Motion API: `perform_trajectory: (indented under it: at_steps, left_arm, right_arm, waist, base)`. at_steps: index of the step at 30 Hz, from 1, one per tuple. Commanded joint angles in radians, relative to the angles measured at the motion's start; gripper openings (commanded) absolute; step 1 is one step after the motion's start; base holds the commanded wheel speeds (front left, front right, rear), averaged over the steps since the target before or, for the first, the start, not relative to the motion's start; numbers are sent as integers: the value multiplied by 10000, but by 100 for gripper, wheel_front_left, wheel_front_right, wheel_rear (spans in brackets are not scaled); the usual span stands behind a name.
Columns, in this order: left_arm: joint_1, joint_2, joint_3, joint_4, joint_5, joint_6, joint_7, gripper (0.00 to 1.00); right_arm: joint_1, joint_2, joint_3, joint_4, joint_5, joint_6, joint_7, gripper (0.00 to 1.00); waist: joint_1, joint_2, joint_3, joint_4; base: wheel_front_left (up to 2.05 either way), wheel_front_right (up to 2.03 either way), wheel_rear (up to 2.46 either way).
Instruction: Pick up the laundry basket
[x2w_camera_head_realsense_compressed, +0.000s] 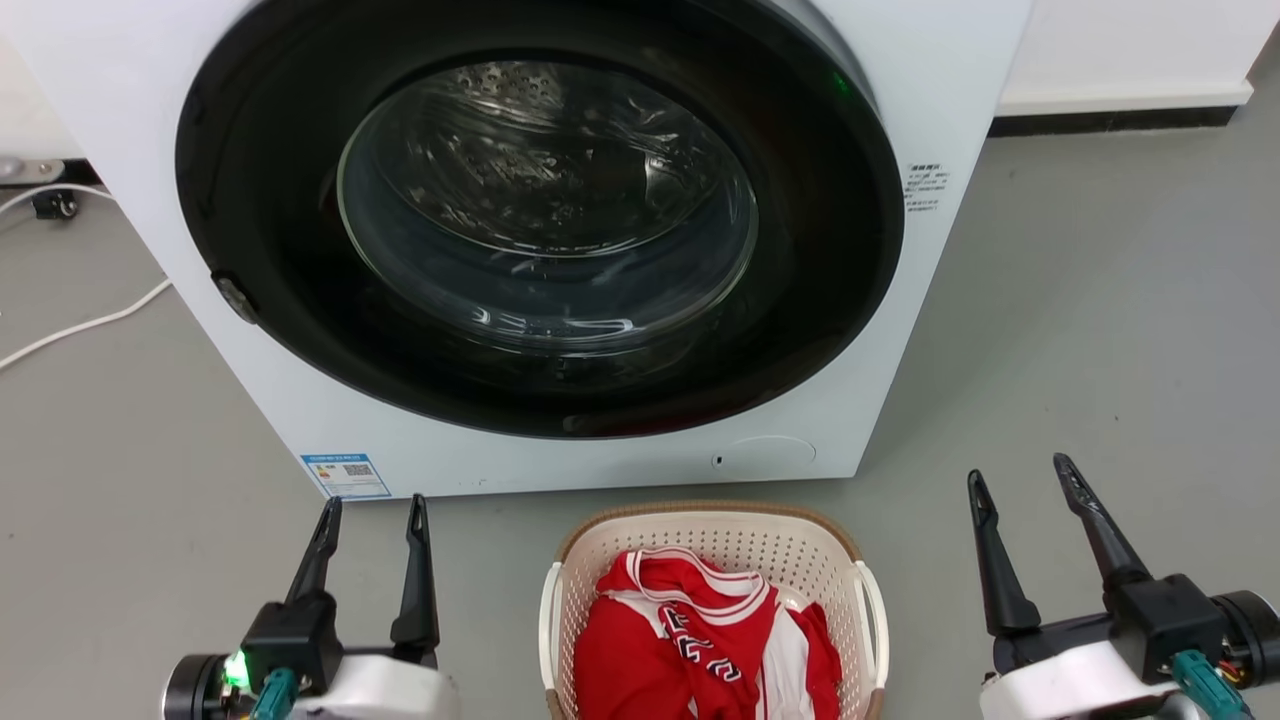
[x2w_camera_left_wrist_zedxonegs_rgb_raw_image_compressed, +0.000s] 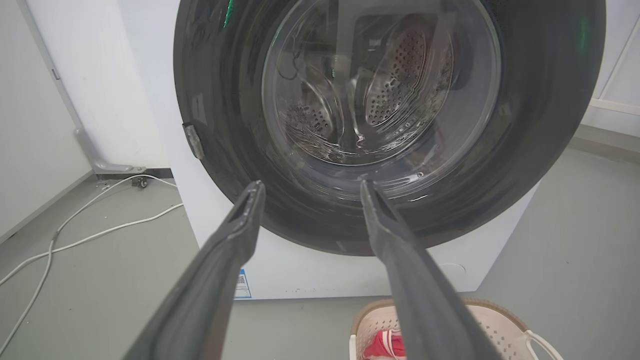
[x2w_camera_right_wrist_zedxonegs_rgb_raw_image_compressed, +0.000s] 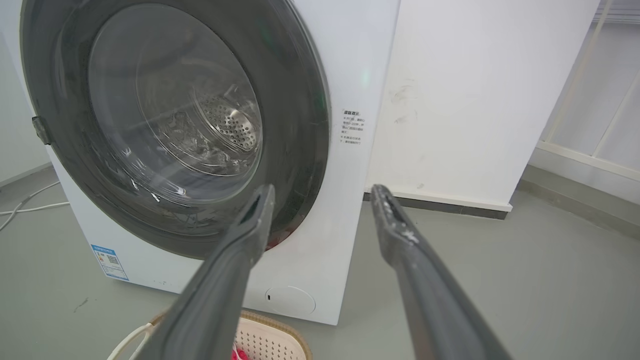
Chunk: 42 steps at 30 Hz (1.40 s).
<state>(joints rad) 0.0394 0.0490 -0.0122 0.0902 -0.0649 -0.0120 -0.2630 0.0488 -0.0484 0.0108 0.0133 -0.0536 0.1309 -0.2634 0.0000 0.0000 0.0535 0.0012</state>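
Laundry basket (x2w_camera_head_realsense_compressed: 740, 545) seen on grey floor (x2w_camera_head_realsense_compressed: 1100, 330), just before washing machine (x2w_camera_head_realsense_compressed: 250, 380); red garment (x2w_camera_head_realsense_compressed: 640, 660) held inside. Basket placed between left gripper (x2w_camera_head_realsense_compressed: 375, 500) and right gripper (x2w_camera_head_realsense_compressed: 1018, 470), untouched by either. Fingers of both grippers spread, nothing gripped. Basket rim glimpsed beneath fingers at bottom of both wrist views.

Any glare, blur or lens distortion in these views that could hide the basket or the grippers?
Head view: even soft light, faint shadows; reflections streak the door glass of the washing machine, the laundry basket sharp but cut by the bottom edge. Left wrist view: wide-angle bowing of the washing machine, left gripper looming large, soft. Right wrist view: same bowing, right gripper soft near the lens.
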Motion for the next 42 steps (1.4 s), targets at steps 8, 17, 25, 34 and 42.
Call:
perform_trajectory:
  at_steps: [8,17,25,34,42]
  left_arm:
    - [-977,18,-99,1474,-73,-316,-27,100]
    - [-2331,18,-414,3485,-178,-666,-28,100]
    - [-3562,20,-926,5369,-295,-821,-28,100]
    - [-4989,20,-1324,7398,-581,-834,-27,100]
    - [-6389,151,-1380,9146,-686,-927,-27,100]
  right_arm:
    - [-840,-30,62,1491,-475,-5,-20,100]
    - [-2059,-24,65,3631,-1070,-5,-21,100]
    - [-3315,-24,68,5642,-1539,-5,-21,100]
    - [-4579,-23,15,7162,-1871,-5,-21,100]
    - [-5819,-24,250,8542,-2062,-5,-20,100]
  waist:
    - [0,0,815,-95]
    - [0,0,2060,-197]
    - [0,0,3205,-248]
    - [0,0,4366,-260]
    - [0,0,5432,-379]
  base:
    - [0,0,0]
    - [0,0,0]
    - [0,0,0]
    - [0,0,0]
    - [0,0,0]
